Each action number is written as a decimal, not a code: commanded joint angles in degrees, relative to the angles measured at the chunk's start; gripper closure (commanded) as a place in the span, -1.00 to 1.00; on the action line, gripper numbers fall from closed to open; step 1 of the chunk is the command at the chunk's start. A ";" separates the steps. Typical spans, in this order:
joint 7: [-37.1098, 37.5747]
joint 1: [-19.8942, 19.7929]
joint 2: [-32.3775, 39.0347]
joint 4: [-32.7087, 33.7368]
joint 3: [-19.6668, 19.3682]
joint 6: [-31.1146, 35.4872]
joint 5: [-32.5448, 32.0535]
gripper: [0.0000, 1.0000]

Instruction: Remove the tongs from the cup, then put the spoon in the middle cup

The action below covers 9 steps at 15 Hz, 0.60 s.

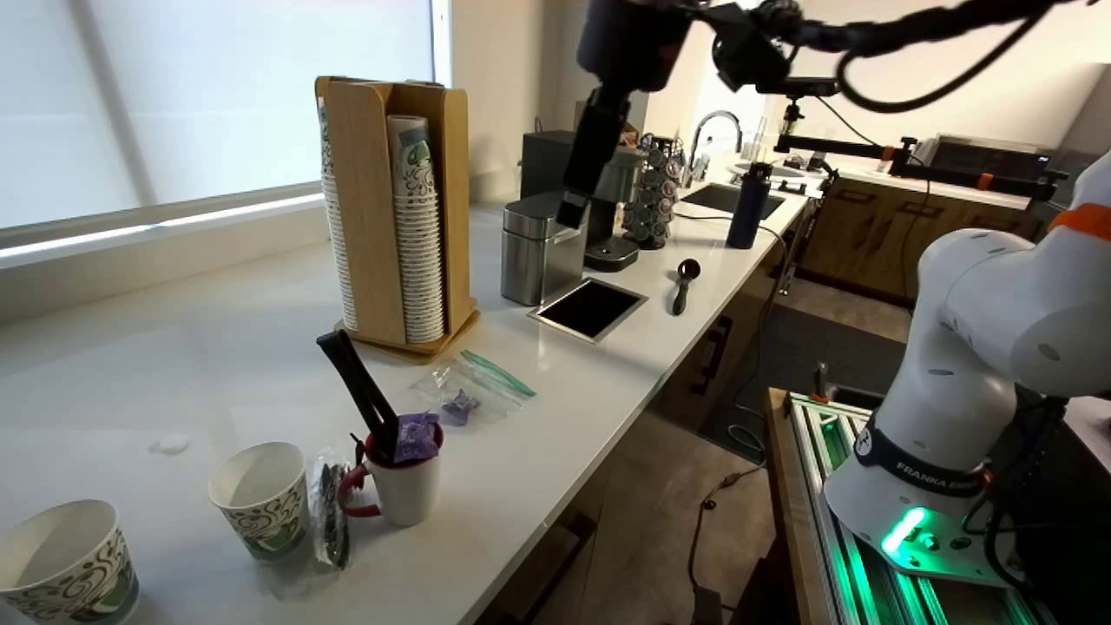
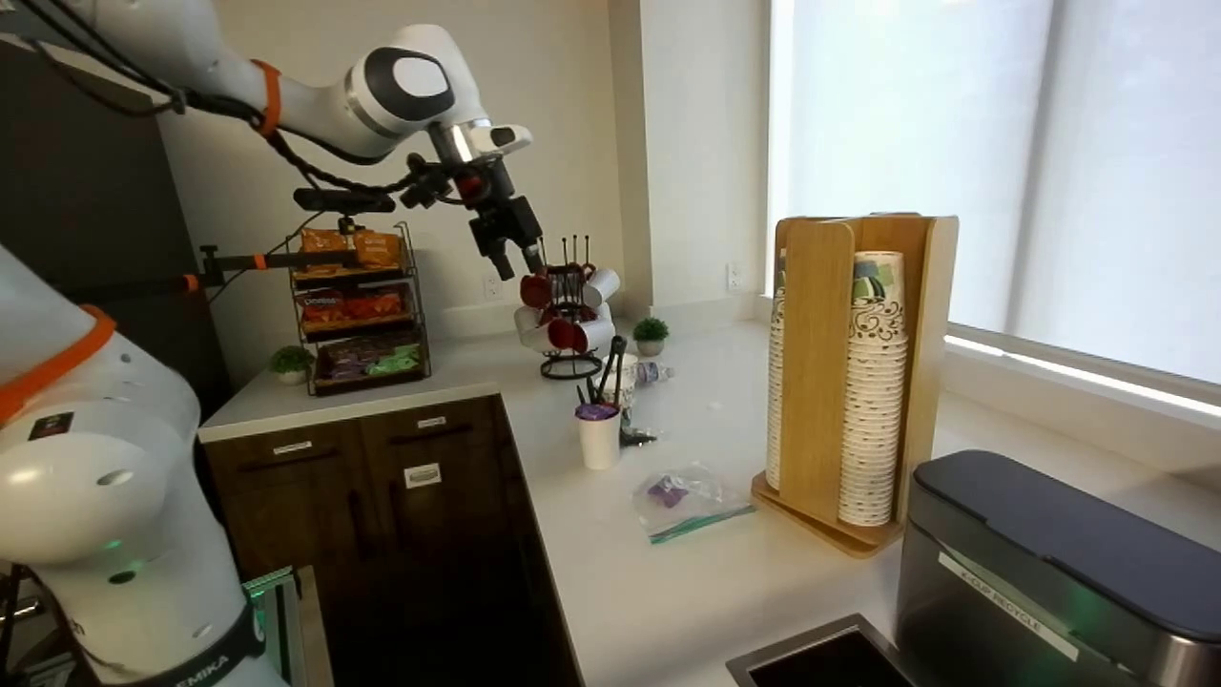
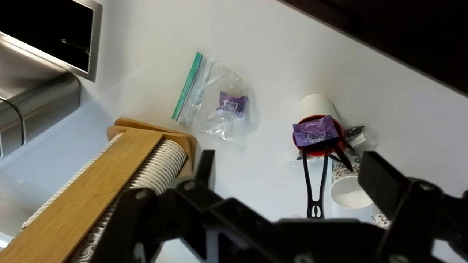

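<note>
In an exterior view, the tongs point(image 1: 349, 369) are leaned in the cup point(image 1: 410, 490), right of the middle cup point(image 1: 269, 518); in an exterior view, the gripper point(image 2: 519, 269) is held high; in the wrist view, its jaws are spread wide.

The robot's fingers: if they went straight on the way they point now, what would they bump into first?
Probably the bare counter between the plastic bag and the white cup; in the wrist view it shows between the open fingers, though depth is unclear.
</note>
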 commanded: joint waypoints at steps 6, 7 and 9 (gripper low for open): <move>0.61 2.92 10.43 7.24 -4.72 -0.29 -1.58 -1.00; 0.61 3.13 9.87 7.13 -4.64 -0.30 -1.58 -1.00; 0.79 3.29 11.62 8.74 -4.18 -0.01 -2.65 -1.00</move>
